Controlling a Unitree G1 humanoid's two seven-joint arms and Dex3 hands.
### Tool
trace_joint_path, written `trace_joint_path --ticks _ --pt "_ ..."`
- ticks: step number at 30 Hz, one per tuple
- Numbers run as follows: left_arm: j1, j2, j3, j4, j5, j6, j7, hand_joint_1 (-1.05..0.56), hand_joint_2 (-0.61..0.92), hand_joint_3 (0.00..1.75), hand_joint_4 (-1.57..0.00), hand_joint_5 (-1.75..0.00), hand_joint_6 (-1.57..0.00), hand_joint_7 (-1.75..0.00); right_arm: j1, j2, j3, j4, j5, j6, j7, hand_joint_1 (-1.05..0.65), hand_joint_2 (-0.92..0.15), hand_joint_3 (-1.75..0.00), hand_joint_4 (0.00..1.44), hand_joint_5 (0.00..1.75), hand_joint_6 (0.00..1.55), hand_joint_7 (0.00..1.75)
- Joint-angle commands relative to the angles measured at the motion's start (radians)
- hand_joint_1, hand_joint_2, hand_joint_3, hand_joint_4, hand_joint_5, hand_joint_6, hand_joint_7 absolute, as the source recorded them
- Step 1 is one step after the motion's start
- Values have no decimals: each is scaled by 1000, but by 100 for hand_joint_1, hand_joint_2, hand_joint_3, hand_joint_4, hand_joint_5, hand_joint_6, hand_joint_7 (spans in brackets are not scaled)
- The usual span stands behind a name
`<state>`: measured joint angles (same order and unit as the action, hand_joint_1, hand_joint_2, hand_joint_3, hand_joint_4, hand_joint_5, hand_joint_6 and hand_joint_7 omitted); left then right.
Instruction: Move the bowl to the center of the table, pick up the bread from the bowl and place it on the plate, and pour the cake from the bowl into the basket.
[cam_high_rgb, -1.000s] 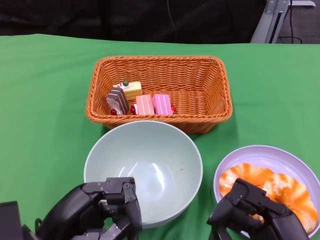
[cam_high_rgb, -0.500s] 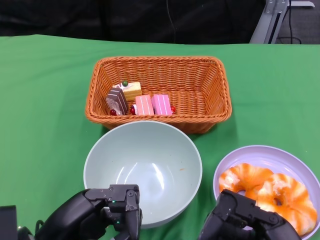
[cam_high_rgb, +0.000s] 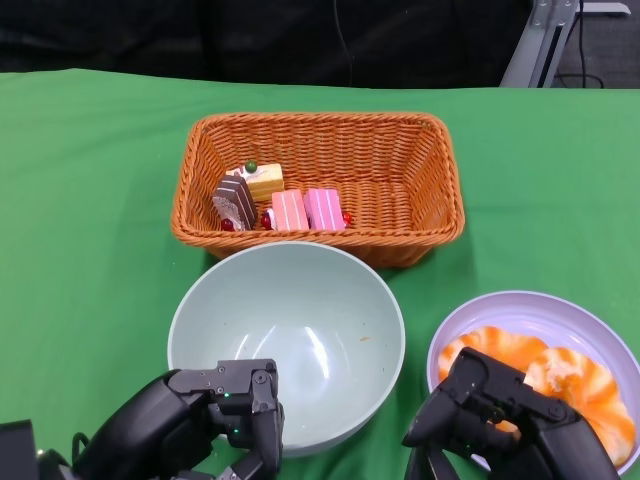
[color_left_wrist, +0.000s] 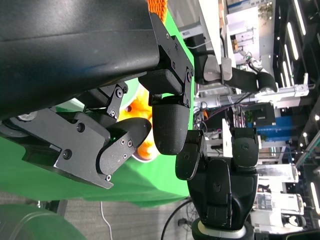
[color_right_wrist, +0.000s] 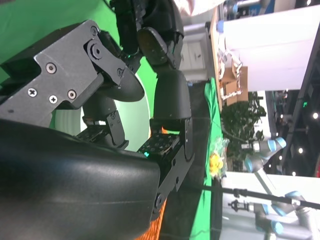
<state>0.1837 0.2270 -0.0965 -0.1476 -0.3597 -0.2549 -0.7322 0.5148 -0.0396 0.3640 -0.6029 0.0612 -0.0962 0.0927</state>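
Black hands sit nearest the camera: the left hand (cam_high_rgb: 205, 425) at the bowl's near left rim, the right hand (cam_high_rgb: 500, 425) over the plate's near edge, both with fingers curled in and holding nothing. Since half a second ago the right hand has crept back up over the bread (cam_high_rgb: 575, 390), covering more of it. The bowl (cam_high_rgb: 286, 342) stands empty mid-table; the plate (cam_high_rgb: 545, 315) lies to its right. Beyond the bowl, the basket (cam_high_rgb: 318, 185) holds the cakes (cam_high_rgb: 275, 200), unmoved. All steps look done.
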Motion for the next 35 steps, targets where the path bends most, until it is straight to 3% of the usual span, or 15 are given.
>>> trace_joint_path --ticks 1,11,35 --pt "-8 1 12 21 16 -36 9 -11 67 103 -70 -175 -58 -160 -2 10 -6 11 -12 -35 -17 -9 -48 -126 68 165 63 144" --pt "-2 0 15 16 15 -27 19 -10 69 98 -71 -175 -58 -161 0 12 -3 33 -36 -85 -35 -11 -46 -128 72 166 62 149" --pt "3 -5 18 19 14 -31 29 -10 65 102 -71 -175 -59 -161 3 7 -9 44 -11 -88 -23 -9 -49 -123 70 164 64 142"
